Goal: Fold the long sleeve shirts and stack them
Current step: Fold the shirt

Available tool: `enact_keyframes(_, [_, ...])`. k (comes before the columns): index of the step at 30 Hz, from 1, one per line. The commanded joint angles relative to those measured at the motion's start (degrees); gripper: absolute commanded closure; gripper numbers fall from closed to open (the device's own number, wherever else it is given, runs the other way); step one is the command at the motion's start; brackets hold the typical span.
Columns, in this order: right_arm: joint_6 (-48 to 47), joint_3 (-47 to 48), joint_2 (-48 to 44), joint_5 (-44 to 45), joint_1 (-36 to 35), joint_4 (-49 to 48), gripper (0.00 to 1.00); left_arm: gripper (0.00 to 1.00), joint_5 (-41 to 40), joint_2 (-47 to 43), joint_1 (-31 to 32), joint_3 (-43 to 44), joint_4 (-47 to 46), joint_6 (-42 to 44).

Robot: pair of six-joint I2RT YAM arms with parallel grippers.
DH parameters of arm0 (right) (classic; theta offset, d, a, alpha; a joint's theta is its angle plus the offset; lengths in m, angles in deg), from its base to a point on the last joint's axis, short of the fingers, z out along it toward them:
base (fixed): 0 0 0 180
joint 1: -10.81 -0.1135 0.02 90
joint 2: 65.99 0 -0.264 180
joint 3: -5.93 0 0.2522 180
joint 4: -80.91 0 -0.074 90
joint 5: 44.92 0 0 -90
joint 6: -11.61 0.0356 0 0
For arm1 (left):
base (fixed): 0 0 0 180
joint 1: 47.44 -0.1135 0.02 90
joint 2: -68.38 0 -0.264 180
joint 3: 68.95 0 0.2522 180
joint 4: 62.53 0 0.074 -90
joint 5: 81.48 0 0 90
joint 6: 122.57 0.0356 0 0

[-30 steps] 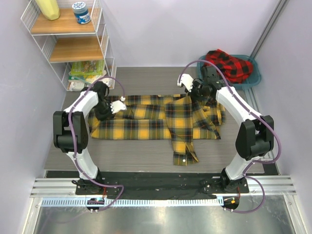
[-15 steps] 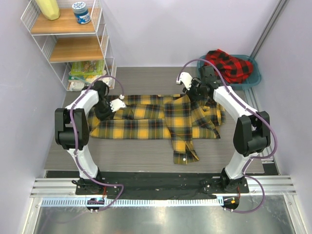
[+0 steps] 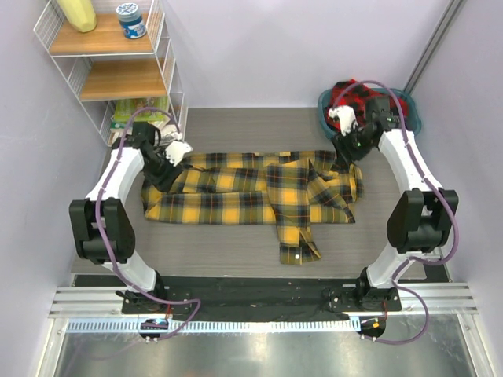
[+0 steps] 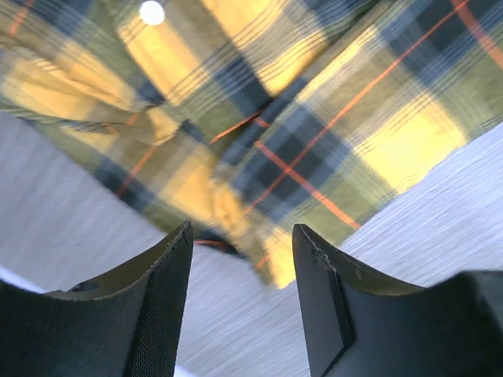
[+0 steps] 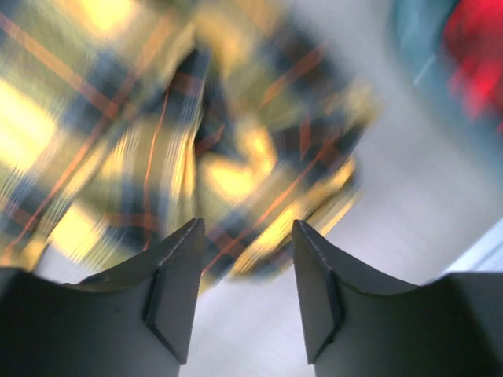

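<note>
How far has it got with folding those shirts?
Barely begun. The yellow shirt lies spread on the table, partly folded. The left pincer and right pincer hang open near its ends, holding nothing. The red shirt sits crumpled in the teal basin; nothing is stacked.

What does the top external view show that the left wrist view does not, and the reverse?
Only the top external view shows the red-and-black shirt heaped in the teal basin at the far right, the wire shelf at the far left, and the right arm. Only the left wrist view shows that the jaws of the left gripper stand apart, nothing between them. Both show the yellow-and-black shirt lying on the grey table.
</note>
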Motion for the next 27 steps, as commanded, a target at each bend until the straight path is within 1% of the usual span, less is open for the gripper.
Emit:
enact_keyframes(1, [5.21, -7.74, -2.46, -5.99, 0.62, 9.53, 0.5, 0.45, 2.04, 0.51, 0.47, -4.97, -1.41, -5.78])
enact_keyframes(3, [6.18, -10.48, -1.76, -5.73, 0.7, 8.04, 0.55, 0.47, 0.46, 2.18, 0.38, -6.38, -3.08, -6.75])
enact_keyframes(5, [7.06, -14.0, 0.09, -3.2, 0.7, 5.24, 0.58, 0.48, -0.77, 4.46, 0.47, -7.17, -4.74, -7.36])
enact_keyframes(7, [6.98, -17.24, 1.49, -1.17, 0.7, 2.95, 0.58, 0.5, -2.53, 5.87, 0.38, -8.32, -5.72, -7.63])
enact_keyframes(8, [7.06, -18.39, 1.93, 0.15, 0.7, 0.06, 0.59, 0.51, -3.32, 7.27, 0.38, -8.67, -6.24, -7.54])
enact_keyframes(9, [6.71, -19.45, 2.29, 2.25, 0.7, -0.58, 0.59, 0.53, -4.11, 7.81, 0.47, -9.63, -7.12, -7.19])
enact_keyframes(12, [5.83, -22.61, 4.13, 4.54, 0.7, -2.24, 0.62, 0.56, -6.4, 9.21, 0.38, -12.17, -7.39, -6.05])
enact_keyframes(16, [5.66, -28.41, 3.61, 6.75, 0.35, -6.11, 0.64, 0.59, -7.55, 7.38, 0.38, -17.19, -8.88, -3.68])
enact_keyframes(18, [5.66, -31.22, 2.82, 7.1, -0.26, -6.12, 0.65, 0.6, -7.9, 5.71, 0.38, -19.82, -9.06, -2.72])
enact_keyframes(21, [5.04, -35.17, -1.56, 7.54, -1.4, -5.24, 0.66, 0.62, -8.43, 2.47, 0.47, -23.17, -7.49, -0.87])
enact_keyframes(24, [4.16, -35.81, -7.63, 6.23, -1.41, -1.38, 0.65, 0.62, -6.15, -1.05, 0.12, -23.44, -3.71, 0.98])
enact_keyframes(25, [4.08, -35.11, -8.95, 4.48, -1.41, 1.15, 0.64, 0.61, -4.58, -2.02, 0.12, -22.74, -0.22, 1.5])
enact_keyframes(26, [4.16, -33.88, -10.44, 3.25, -1.41, 2.48, 0.63, 0.58, -0.21, -3.08, 0.03, -20.47, 1.29, 1.51])
enact_keyframes(27, [4.95, -30.74, -12.37, 1.84, -1.41, 3.36, 0.62, 0.56, 2.1, -4.04, -0.06, -18.97, 3.14, 1.51])
